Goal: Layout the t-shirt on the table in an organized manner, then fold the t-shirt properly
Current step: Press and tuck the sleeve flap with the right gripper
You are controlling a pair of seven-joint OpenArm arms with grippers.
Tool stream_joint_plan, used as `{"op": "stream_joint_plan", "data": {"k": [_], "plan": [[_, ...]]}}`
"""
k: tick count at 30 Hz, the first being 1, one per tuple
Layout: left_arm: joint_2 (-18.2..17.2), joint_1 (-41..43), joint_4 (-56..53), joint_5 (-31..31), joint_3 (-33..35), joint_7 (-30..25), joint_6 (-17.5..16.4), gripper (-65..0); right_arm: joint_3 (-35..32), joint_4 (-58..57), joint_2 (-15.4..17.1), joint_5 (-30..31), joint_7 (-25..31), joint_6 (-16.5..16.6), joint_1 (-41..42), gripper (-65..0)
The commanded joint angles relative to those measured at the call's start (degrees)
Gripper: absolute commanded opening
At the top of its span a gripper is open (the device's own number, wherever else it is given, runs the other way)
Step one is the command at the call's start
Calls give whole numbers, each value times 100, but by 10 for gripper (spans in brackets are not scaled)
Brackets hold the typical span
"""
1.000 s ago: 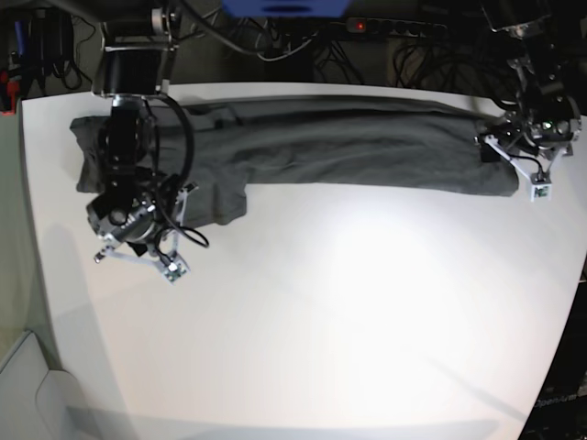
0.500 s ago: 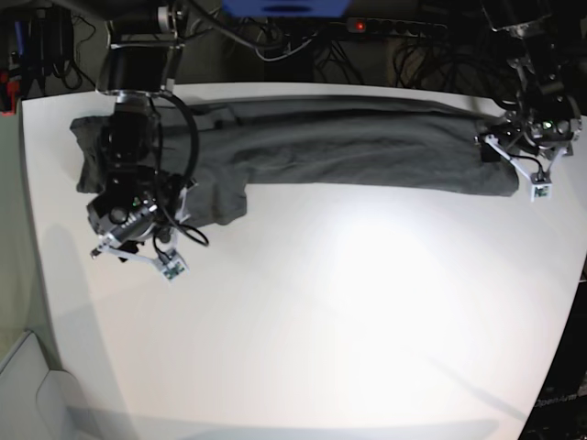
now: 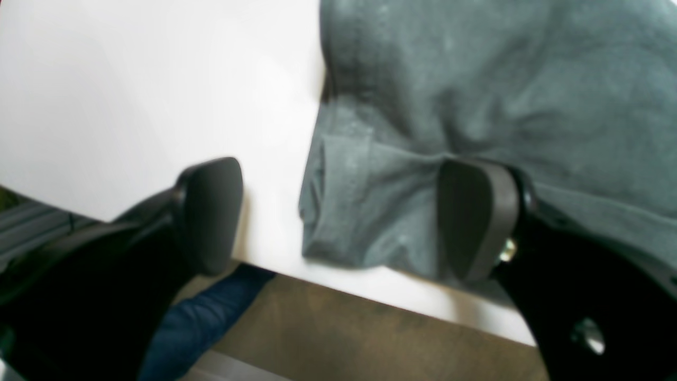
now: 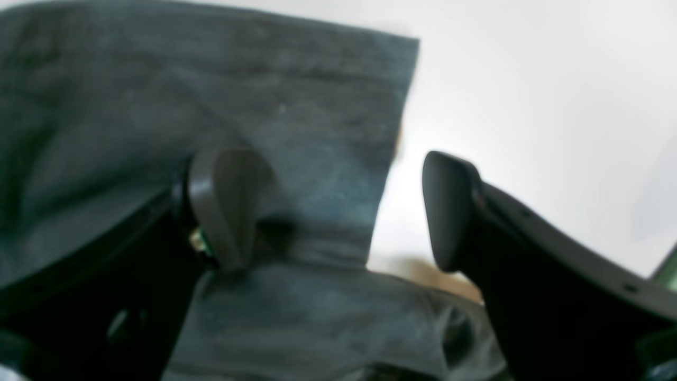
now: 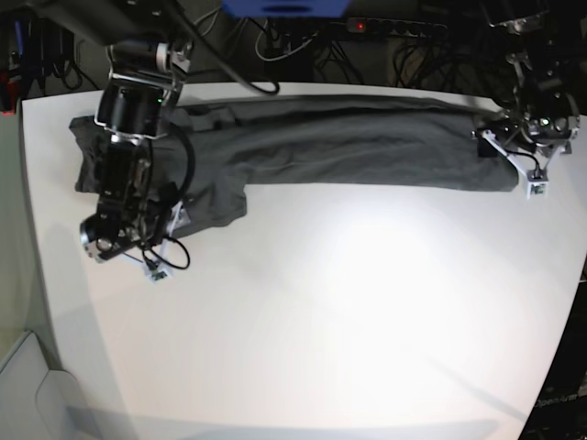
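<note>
The dark grey t-shirt lies stretched in a long band along the far side of the white table, with one flap hanging toward me at the left. My right gripper is at that left end and stands open. In the right wrist view it has one finger over the cloth and the other over bare table. My left gripper is open at the shirt's right end. It straddles the shirt's corner, holding nothing.
Cables and a power strip run behind the far edge. The table's edge passes right under my left gripper, with brown floor and something blue below it.
My right gripper has opened and let go of the cloth, and its arm has come down a little. The left arm has hardly moved.
</note>
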Motion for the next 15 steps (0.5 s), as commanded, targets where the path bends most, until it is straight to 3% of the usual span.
{"op": "stream_joint_plan", "data": {"k": [1, 8, 10, 15], "plan": [[-72, -33, 92, 20, -18, 8, 2, -83, 96, -24, 0, -96, -11, -3, 14, -165], [-72, -33, 84, 20, 0, 8, 2, -83, 412, -50, -106, -87, 24, -3, 14, -188], [-72, -41, 84, 20, 8, 8, 2, -83, 412, -59, -123, -70, 24, -3, 14, -244], [-72, -41, 84, 20, 0, -10, 2, -83, 359, -59, -123, 414, -20, -3, 14, -483]]}}
